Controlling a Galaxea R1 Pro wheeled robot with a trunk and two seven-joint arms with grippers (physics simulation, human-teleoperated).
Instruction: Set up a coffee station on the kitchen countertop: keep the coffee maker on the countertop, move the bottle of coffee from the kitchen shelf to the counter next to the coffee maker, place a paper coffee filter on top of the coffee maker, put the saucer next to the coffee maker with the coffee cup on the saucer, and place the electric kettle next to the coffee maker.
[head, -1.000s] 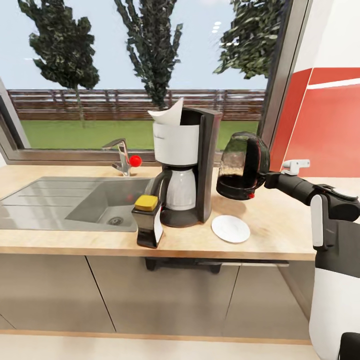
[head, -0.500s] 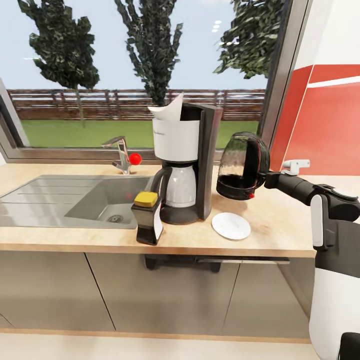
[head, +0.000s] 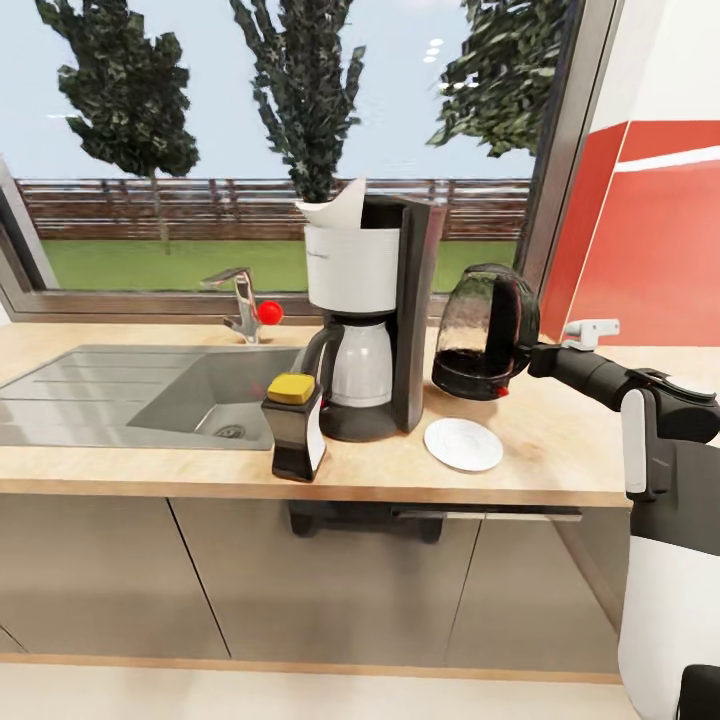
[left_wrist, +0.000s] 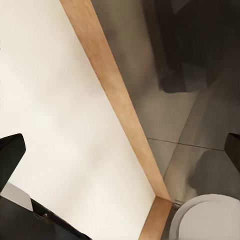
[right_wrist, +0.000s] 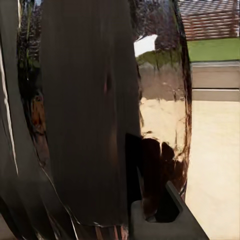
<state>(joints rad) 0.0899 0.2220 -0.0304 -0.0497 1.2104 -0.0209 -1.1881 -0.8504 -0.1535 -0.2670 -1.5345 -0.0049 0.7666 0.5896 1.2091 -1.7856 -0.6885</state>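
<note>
The coffee maker (head: 366, 320) stands on the kitchen countertop (head: 560, 450) right of the sink, and the paper coffee filter (head: 336, 210) sits upright on its top. In front of it at the left stands the bottle of coffee (head: 293, 426). The white saucer (head: 462, 444) lies bare at its front right. My right gripper (head: 532, 358) is shut on the handle of the electric kettle (head: 484, 335) (right_wrist: 100, 110), holding it just above the counter, right of the coffee maker and behind the saucer. My left gripper (left_wrist: 120, 155) is open over the floor. The coffee cup is out of view.
A steel sink (head: 150, 395) with a tap (head: 243, 305) lies left of the coffee maker. A window runs behind the counter, a red and white wall (head: 650, 250) stands at the right. Glossy cabinets (head: 300, 580) are below. Bare worktop lies right of the saucer.
The camera has shifted a little, so the things on the counter sit slightly higher in the picture. The kettle stays in my right gripper's hold, now nearer the saucer.
</note>
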